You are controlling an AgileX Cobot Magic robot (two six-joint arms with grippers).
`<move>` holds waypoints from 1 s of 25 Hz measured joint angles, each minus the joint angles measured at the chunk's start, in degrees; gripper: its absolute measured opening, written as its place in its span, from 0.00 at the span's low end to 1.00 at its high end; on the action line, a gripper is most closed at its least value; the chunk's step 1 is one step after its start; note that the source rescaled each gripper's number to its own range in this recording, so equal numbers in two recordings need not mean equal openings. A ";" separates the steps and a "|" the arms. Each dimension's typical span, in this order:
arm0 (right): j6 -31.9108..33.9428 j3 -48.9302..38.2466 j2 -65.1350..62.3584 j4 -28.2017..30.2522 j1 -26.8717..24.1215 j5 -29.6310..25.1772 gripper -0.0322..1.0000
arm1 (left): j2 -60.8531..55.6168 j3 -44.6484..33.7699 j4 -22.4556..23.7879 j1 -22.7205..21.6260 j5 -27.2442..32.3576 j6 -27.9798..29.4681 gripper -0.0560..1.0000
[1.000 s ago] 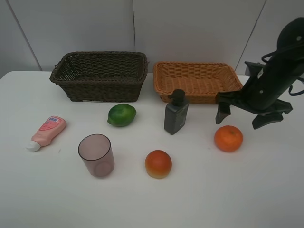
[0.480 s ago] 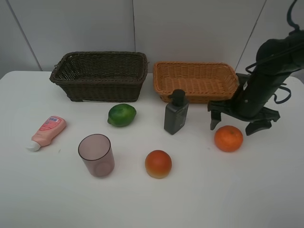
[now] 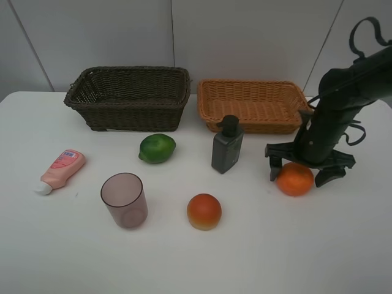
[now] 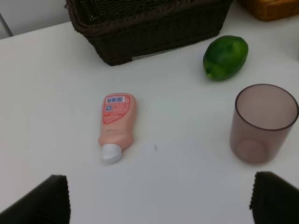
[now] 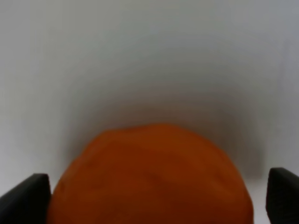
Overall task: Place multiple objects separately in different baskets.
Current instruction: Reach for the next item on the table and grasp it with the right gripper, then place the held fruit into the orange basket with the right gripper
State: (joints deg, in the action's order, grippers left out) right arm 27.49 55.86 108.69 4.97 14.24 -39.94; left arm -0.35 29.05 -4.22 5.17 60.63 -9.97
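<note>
Well, right gripper (image 3: pixel 297 176) first: jaws spread wide, one finger each side of the mandarin (image 3: pixel 294 184), which sits on the table (image 3: pixel 306 245) btw them. Not pinching yet, as far as I can see. The wrist cam shows the fruit filling the gap, but I can't tell if the pads touch the peel. So the grasp is lined up, not made.

Going outward from the mandarin (overhead view):
- bottle (image 3: pixel 227 146) upright at approx 10 o'clock, near
- tan basket (image 3: pixel 257 125) at approx 11 o'clock, just behind the arm, nothing showing in it
- red fruit (image 3: pixel 204 211) at approx 8 o'clock, well apart
- lime (image 3: pixel 157 148) at 9 o'clock of the bottle
- cup (image 3: pixel 124 200) upright at 7 o'clock of the lime
- tube (image 3: pixel 60 169) lying flat at the far 9 o'clock side, cap toward the front edge
- dark basket (image 3: pixel 131 113) at 12 o'clock of the lime; what I can see of its inside is bare

Left gripper (image 4: pixel 159 200) isn't in the overhead view. Its own cam shows the jaws spread w/ nothing btw them, looking down on tube, cup and lime.

Progress, my read: zero of six placed, all obj. on the table, first pick only starting. Left to do: close on the mandarin, lift, drop it in a basket (tan is nearest), then sort the other five btw the two.
</note>
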 joint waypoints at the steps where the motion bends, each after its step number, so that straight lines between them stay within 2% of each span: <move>1: 0.00 0.00 0.19 0.00 0.30 0.00 0.98 | 0.00 0.00 0.00 0.00 0.00 0.00 1.00; 12: 0.00 0.02 2.30 0.41 1.01 0.70 0.97 | 0.00 0.00 0.00 0.00 0.00 0.00 1.00; 14: 0.00 0.02 2.36 0.84 1.06 0.57 0.86 | 0.00 0.00 0.00 0.00 0.00 0.00 1.00; 16: 0.00 0.02 2.36 1.10 1.44 0.46 0.63 | 0.00 0.00 0.00 0.00 0.00 0.00 1.00; 25: 0.00 0.02 2.36 0.89 1.68 0.65 0.62 | 0.00 0.00 0.00 0.00 0.00 0.00 1.00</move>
State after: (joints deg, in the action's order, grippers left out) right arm 27.49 55.88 111.05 5.86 15.93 -39.29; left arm -0.35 29.05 -4.22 5.17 60.63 -9.97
